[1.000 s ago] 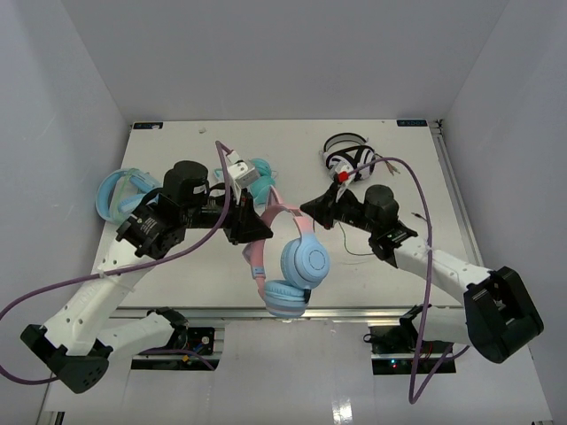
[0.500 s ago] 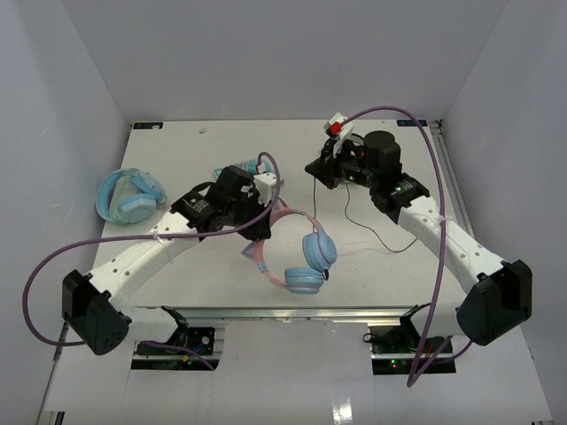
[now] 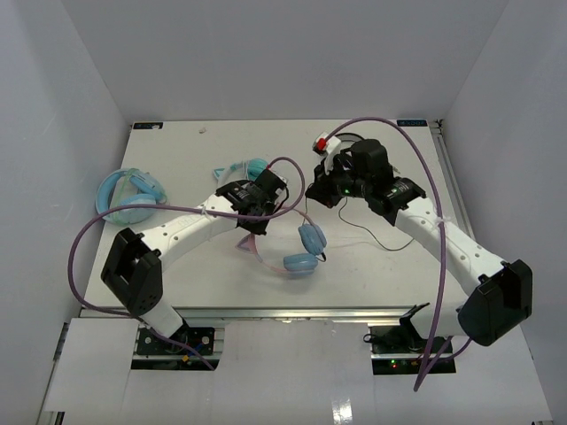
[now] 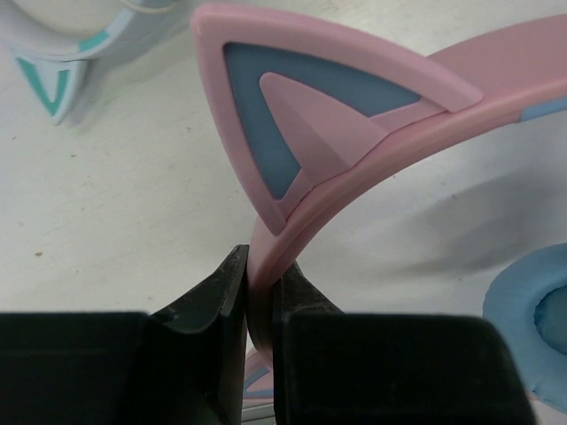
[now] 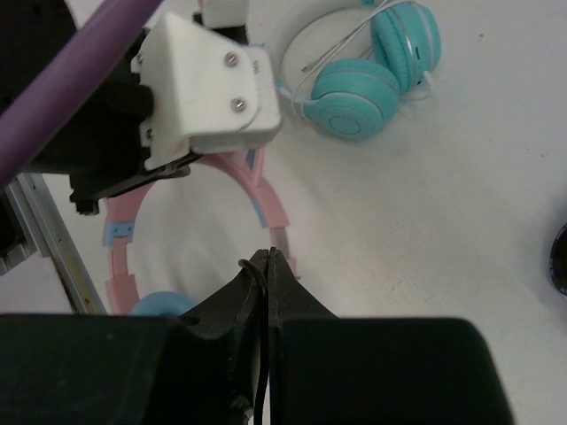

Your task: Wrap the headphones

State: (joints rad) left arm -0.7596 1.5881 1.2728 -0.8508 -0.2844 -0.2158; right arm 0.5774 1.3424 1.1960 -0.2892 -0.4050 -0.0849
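Pink along the headband and light blue at the round cups, the headphones [image 3: 301, 252] sit over the middle of the table [image 3: 177, 150], a little toward its near edge, with both cups hanging below the band on the right-arm side. We cannot tell whether the cups rest on the table or hang just above it. In the left wrist view, the band [image 4: 354, 177] rises out of the jaws and curves off to the right, with one cat ear pointing up and to the left.

The left gripper [image 4: 260, 283] has its jaws closed tight on that pink band just below the ear. The right gripper [image 5: 267, 261] is just beyond the headphones; its jaws are pressed together on the thin black cable [image 3: 376, 241]. From there the cable trails loose across the table toward the right arm.

A teal cat-ear pair [image 3: 244, 168] lies on the table just behind the left gripper, close to the pink band but apart from it. A bulky light blue pair [image 3: 128, 197] lies well apart at the table's left edge.
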